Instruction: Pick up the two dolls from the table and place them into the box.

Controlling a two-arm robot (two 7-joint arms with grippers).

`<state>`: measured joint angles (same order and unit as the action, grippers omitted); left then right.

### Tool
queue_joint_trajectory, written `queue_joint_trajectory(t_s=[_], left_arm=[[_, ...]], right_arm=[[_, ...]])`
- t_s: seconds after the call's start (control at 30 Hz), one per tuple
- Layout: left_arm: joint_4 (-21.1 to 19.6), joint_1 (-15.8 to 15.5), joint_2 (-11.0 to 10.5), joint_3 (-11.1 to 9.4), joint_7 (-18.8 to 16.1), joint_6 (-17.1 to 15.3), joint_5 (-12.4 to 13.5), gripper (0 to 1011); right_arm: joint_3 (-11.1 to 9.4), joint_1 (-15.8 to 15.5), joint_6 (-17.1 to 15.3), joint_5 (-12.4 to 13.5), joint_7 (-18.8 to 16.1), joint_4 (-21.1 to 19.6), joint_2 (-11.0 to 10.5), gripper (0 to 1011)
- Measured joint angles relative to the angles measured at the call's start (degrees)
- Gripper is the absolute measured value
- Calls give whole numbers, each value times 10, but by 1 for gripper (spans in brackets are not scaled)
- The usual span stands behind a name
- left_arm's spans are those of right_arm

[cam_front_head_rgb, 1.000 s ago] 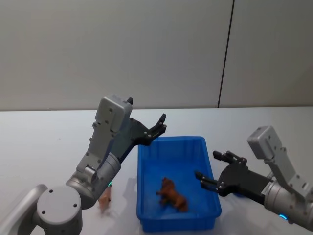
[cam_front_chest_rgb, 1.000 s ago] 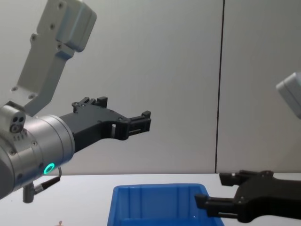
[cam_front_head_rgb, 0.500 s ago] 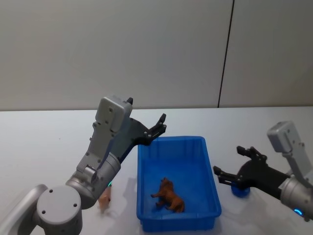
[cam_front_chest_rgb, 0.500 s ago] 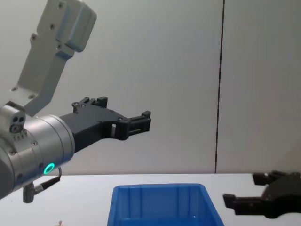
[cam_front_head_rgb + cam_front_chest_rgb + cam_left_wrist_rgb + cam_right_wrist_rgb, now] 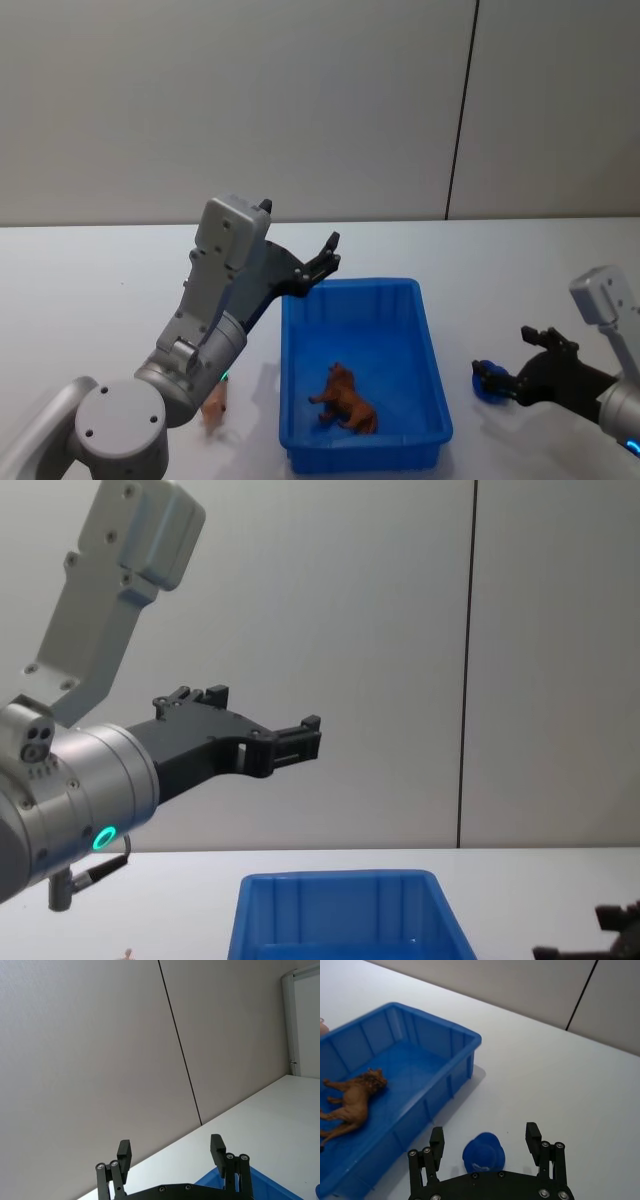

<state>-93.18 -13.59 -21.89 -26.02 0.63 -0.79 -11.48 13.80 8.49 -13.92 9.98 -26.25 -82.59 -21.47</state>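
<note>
Right gripper [image 5: 484, 1131] sits low over the desk [image 5: 545, 1075], fingers spread, a blue toy [image 5: 483, 1154] between them. Close off-centre and it may squirt away from the box [image 5: 451, 1033] beside them, where the lion [image 5: 351, 1102] lies. Left gripper [image 5: 170, 1144], fingers spread too, hangs above the box.

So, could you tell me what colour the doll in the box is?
The doll is orange-brown; the right wrist view shows it best.

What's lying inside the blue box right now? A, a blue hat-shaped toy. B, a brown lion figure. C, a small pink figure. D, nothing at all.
B: the brown lion figure lies on the floor of the box, between its ribbed walls.
</note>
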Motion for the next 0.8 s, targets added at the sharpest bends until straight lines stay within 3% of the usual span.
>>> queue_joint_trajectory(t_s=[0.47,0.67,0.8], left_arm=[[0,0,0,0,0,0,0,1001],[0,0,0,0,0,0,0,1001],[0,0,0,0,0,0,0,1001]], right_arm=[[8,12,-25,-10,-3,43,8,1001],[13,18,-30,-10,-4,55,13,900],[15,21,-31,-8,-3,63,17,755]])
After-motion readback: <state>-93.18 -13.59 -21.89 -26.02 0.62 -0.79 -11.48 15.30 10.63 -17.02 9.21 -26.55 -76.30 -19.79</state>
